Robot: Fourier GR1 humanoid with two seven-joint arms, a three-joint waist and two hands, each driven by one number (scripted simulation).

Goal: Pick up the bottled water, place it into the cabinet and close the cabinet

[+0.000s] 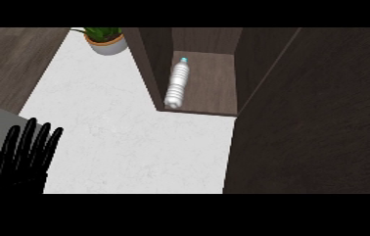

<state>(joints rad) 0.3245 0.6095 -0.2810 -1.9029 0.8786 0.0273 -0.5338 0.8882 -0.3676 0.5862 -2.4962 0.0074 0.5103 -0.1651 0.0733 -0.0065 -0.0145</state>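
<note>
black fingers of the robot's left hand (27,149) show at the lower left corner of the head view, straight and spread apart, pointing up, holding nothing and resting at the edge of the counter. right of the hand lies the white speckled stone counter top (130,132), and at its far upper end stands a green leafy plant in a round terracotta and white pot (107,40). further right is the dark brown wooden cabinet (206,83), open at the front. the clear plastic water bottle with a pale blue cap (177,83) is already inside it, close against the left wall and just behind the front edge of the shelf, its cap toward the back. from this steep angle it is hard to tell whether the bottle stands or lies. rightmost, a broad dark brown wooden panel (303,122) fills the view; it is probably the open cabinet door. the right hand is not visible.

as a judgement, placing looks done and closing the door remains. the bottle would likely be light to moderate in weight, smooth and rather slippery, with thin walls that give when squeezed; the middle of its body would be the best place to hold it.
</note>
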